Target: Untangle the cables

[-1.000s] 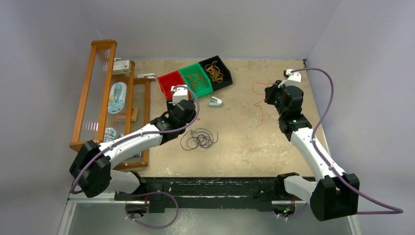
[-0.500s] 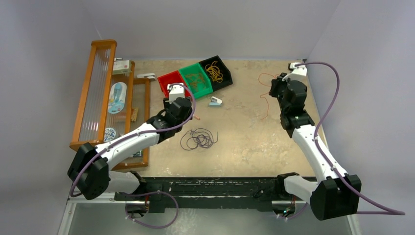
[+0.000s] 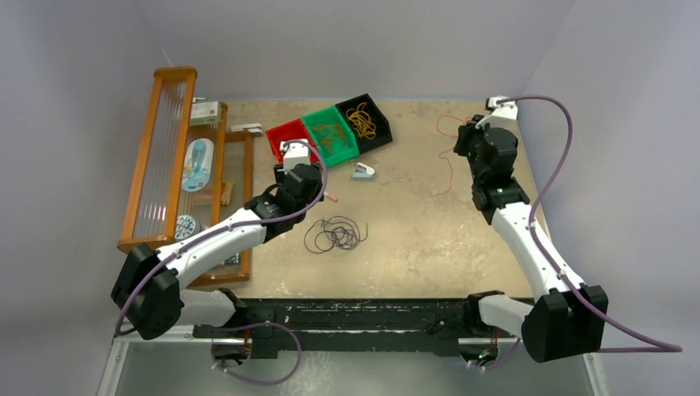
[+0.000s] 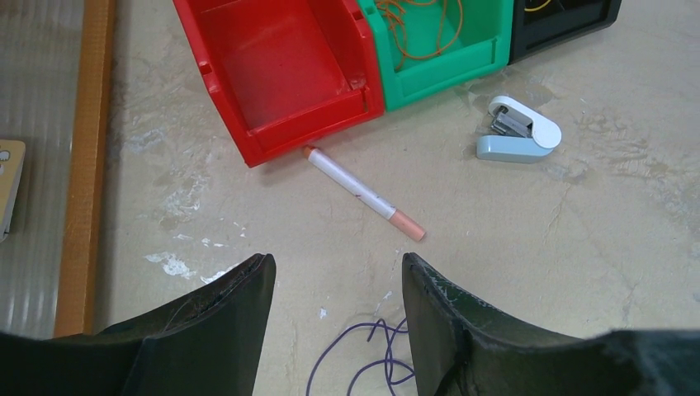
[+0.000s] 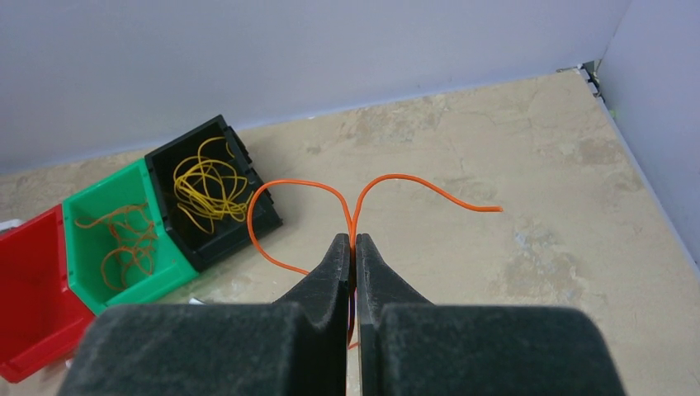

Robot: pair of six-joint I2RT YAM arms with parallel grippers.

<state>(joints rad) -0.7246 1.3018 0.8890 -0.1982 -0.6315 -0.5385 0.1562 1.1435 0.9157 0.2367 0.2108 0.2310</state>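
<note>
Right gripper (image 5: 352,246) pinched fully closed on the thin orange cable (image 5: 398,176); over the last second I carried it to the far right corner of the counter (image 3: 413,239), well apart from the purple cable (image 3: 334,233) (a loose, springy coil); separation looks done; left gripper (image 4: 338,268) hangs open, empty, over its edge.

Clad in white shells along the long links of the left arm (image 3: 216,238) and right arm (image 3: 528,241), with bulky black housings at the joints and the largest in the lower corners of the overhead view. Topped at each wrist by a small white camera block (image 3: 500,106) and trailed by a loose purple lead (image 3: 569,136). Tipped in matte black: left claw (image 4: 338,268) with pale scuffs on its fingers (image 4: 462,322), right claw (image 5: 352,247) grainy-surfaced.
</note>
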